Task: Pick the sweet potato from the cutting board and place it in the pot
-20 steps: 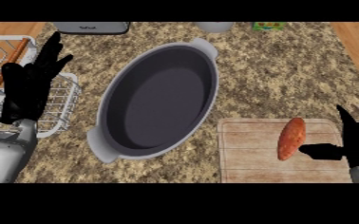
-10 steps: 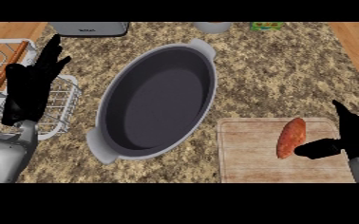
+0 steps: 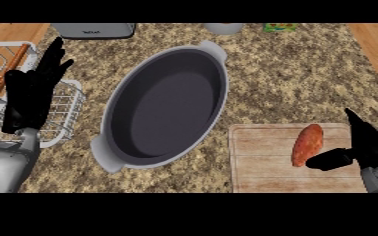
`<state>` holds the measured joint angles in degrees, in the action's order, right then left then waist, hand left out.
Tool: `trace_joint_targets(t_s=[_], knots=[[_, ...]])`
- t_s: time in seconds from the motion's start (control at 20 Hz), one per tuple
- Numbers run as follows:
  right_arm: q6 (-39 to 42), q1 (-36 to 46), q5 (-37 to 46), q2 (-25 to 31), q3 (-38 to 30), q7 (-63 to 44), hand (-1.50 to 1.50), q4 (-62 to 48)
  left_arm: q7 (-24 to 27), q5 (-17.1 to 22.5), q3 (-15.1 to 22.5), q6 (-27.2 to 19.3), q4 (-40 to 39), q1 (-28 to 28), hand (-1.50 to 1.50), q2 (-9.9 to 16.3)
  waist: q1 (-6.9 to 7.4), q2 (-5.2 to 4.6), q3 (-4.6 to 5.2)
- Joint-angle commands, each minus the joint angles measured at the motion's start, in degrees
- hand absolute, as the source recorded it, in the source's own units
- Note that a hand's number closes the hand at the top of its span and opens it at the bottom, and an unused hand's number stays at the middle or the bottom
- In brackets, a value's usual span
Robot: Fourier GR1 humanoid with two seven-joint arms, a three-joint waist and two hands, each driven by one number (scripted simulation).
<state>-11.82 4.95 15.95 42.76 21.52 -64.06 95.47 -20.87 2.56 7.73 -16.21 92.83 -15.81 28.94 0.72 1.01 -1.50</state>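
The sweet potato [image 3: 307, 144] lies on the cutting board [image 3: 260, 165] in the lower right of the frame, tilted with its upper end leaning toward the right. My right hand [image 3: 356, 150] comes in from the lower right edge, just beside the sweet potato. Its thumb reaches left below the lower end of the vegetable, and a finger points up along the right edge of the frame. The fingers are spread and hold nothing; whether the thumb tip touches the sweet potato I cannot tell.

The pot [image 3: 118, 130], a grey oval dish with a dark inside and a handle at each end, stands on the speckled desk [image 3: 295, 75] in the middle of the frame, its long axis running from lower left to upper right. It sits just to the left of the cutting board.

My left hand [image 3: 33, 92] rests at the left edge of the frame, fingers up and straight, over a white wire rack [image 3: 65, 111].
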Motion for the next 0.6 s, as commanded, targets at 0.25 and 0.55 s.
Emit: trace_joint_targets(t_s=[0.25,0.55], knots=[[2.3,1.9,1.5,-0.2,-0.8,-8.7,-1.5,-0.5,-3.8,0.2,-0.5,-0.1,-7.9,8.9,0.0,-0.2,0.55,-1.4,1.82],[2.5,0.7,1.0,-3.5,0.3,-7.7,-1.5,-3.9,-3.6,-0.5,-0.2,-0.4,-7.4,8.4,0.0,-1.0,0.9,-1.59,1.67]])
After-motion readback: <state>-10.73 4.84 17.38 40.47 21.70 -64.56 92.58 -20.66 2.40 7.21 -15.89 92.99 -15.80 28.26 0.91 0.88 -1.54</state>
